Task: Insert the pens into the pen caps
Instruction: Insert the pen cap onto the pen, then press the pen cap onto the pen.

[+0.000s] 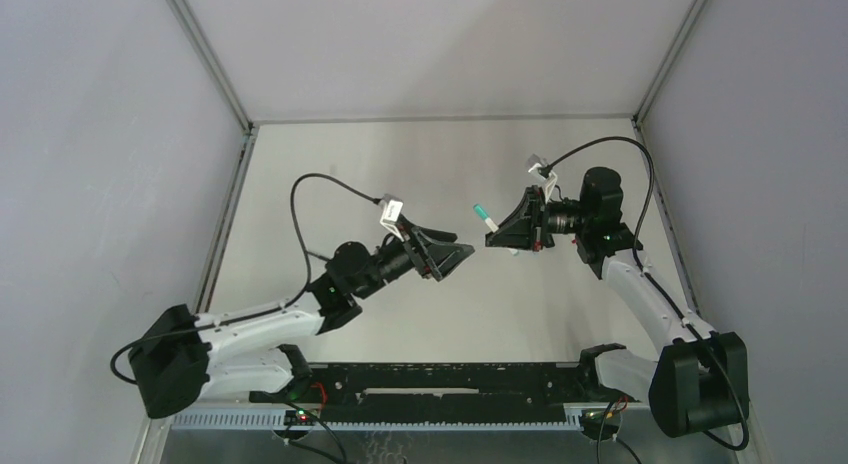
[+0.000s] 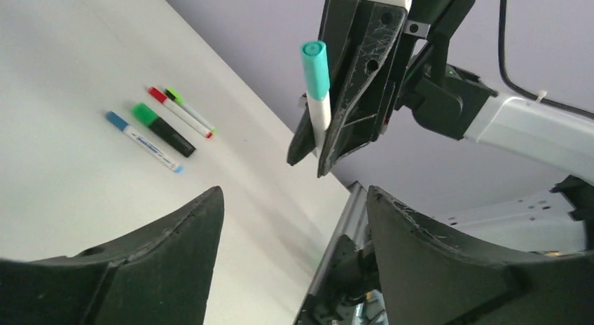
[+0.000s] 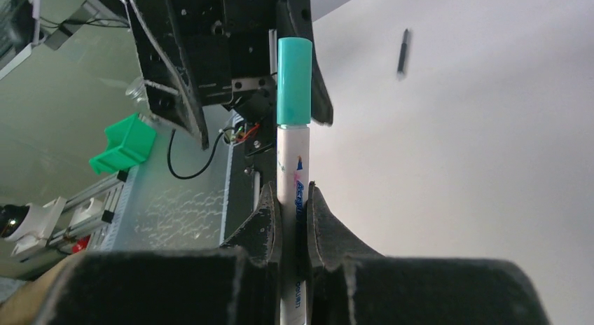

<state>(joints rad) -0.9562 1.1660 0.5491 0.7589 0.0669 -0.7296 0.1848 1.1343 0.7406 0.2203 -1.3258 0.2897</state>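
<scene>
My right gripper is shut on the white barrel of a pen, held above the table. A teal cap sits on the pen's end, which points toward my left gripper. The capped pen also shows in the top view and in the left wrist view. My left gripper is wide open and empty, a short way from the cap; in the top view it faces the right gripper. Several capped pens lie together on the table: a blue-capped one, a black marker with a green cap, a red one and a green-tipped one.
A thin black pen lies alone on the table, far from the gripper in the right wrist view. A green plastic bin stands off the table beyond the black rail at the near edge. Grey walls enclose the table.
</scene>
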